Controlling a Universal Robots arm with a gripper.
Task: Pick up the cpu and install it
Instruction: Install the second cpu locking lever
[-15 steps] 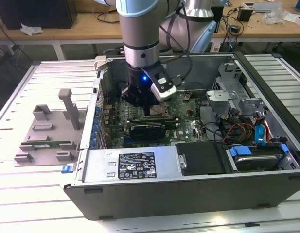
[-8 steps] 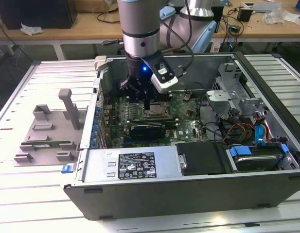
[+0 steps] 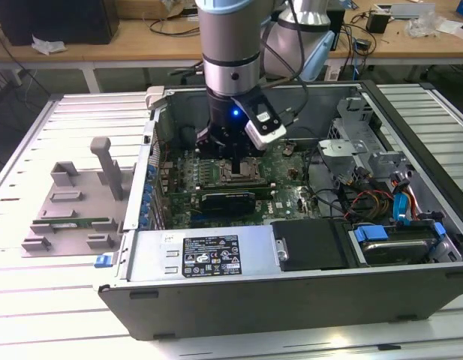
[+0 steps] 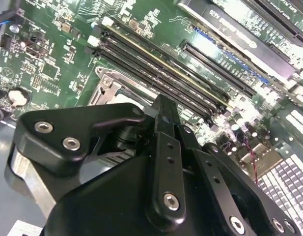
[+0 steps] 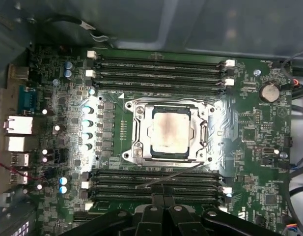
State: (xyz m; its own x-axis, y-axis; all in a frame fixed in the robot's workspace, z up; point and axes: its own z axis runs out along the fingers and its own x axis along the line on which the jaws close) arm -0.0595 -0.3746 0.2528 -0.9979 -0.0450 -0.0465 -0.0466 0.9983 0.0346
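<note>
The cpu [image 5: 170, 130] lies flat in the socket on the green motherboard, its silver-grey top plate facing up. The shiny metal socket frame [image 5: 136, 132] surrounds it. A thin metal lever [image 5: 171, 177] lies slanted across the memory slots beside the socket. My gripper [image 5: 163, 191] hovers over those slots, just beside the socket, with its black fingers pressed together and nothing between them. In the second wrist view the gripper [image 4: 163, 105] points down at the socket corner. In the exterior view the gripper [image 3: 239, 161] reaches down inside the open computer case [image 3: 291, 292], right above the socket.
Memory slots [image 5: 156, 66] run along both sides of the socket. A grey fixture [image 3: 73, 202] holding a green memory stick [image 3: 70, 223] sits at the exterior view's left. The power supply [image 3: 201, 255], drive cage [image 3: 351, 142] and cables [image 3: 374, 199] crowd the case.
</note>
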